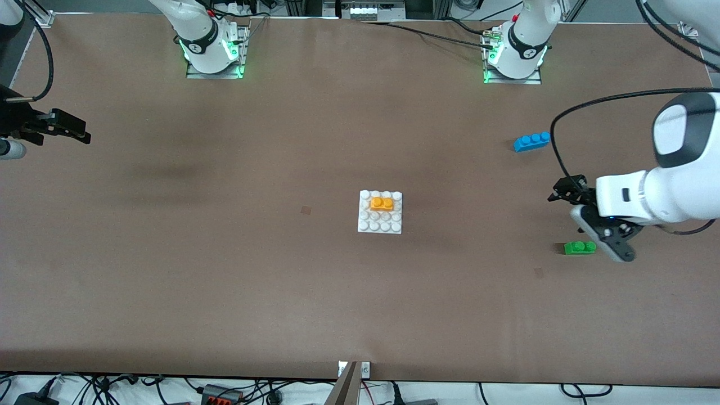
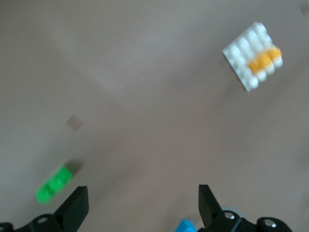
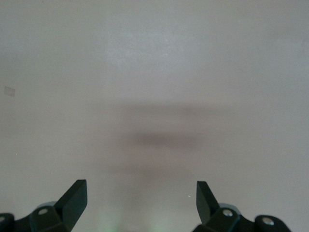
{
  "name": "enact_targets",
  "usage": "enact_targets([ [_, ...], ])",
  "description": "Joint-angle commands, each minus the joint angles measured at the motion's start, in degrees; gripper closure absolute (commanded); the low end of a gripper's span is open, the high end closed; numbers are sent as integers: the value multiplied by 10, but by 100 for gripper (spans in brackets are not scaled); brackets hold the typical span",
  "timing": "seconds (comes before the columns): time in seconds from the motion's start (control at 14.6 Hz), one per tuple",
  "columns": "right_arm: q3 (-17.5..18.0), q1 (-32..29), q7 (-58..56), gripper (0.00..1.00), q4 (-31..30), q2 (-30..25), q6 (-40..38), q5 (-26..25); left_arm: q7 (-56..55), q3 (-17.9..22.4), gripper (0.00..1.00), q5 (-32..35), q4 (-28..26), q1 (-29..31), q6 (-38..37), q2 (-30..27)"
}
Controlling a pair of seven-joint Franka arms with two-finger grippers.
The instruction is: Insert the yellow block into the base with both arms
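Note:
The yellow block point(image 1: 382, 203) sits on the white studded base point(image 1: 380, 224) at the middle of the table, on the rows nearer the robots' bases. Both also show in the left wrist view, the block point(image 2: 264, 62) on the base point(image 2: 240, 55). My left gripper point(image 1: 564, 191) is open and empty, over the table at the left arm's end, well away from the base; its own view shows it too point(image 2: 143, 193). My right gripper point(image 1: 79, 132) is open and empty over bare table at the right arm's end; its own view shows it too point(image 3: 141, 188).
A green two-stud brick point(image 1: 579, 247) lies just under the left arm's hand, and shows in the left wrist view point(image 2: 53, 184). A blue three-stud brick point(image 1: 531, 141) lies nearer the left arm's base, and shows in the left wrist view point(image 2: 186, 226).

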Motion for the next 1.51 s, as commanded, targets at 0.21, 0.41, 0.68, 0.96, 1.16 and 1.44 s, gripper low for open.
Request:
enact_targets([
  [0.21, 8, 3, 3, 0, 10, 0, -8, -5, -321, 39, 0, -8, -74, -7, -1, -119],
  [0.41, 9, 1, 5, 0, 10, -1, -8, -3, -379, 55, 0, -6, -84, -6, -29, -155],
  [0.68, 8, 0, 3, 0, 11, 0, 5, -9, -382, 63, 0, 34, -86, -9, -75, -181],
  [0.96, 6, -1, 4, 0, 15, 3, 20, -10, -384, 61, 0, 58, -95, -11, -85, -181],
  [1.16, 5, -2, 4, 0, 15, 3, 25, -12, -385, 58, 0, 58, -92, -11, -102, -181],
  [1.44, 4, -4, 4, 0, 15, 3, 26, -8, -437, 53, 0, 51, -90, -20, -95, -181],
])
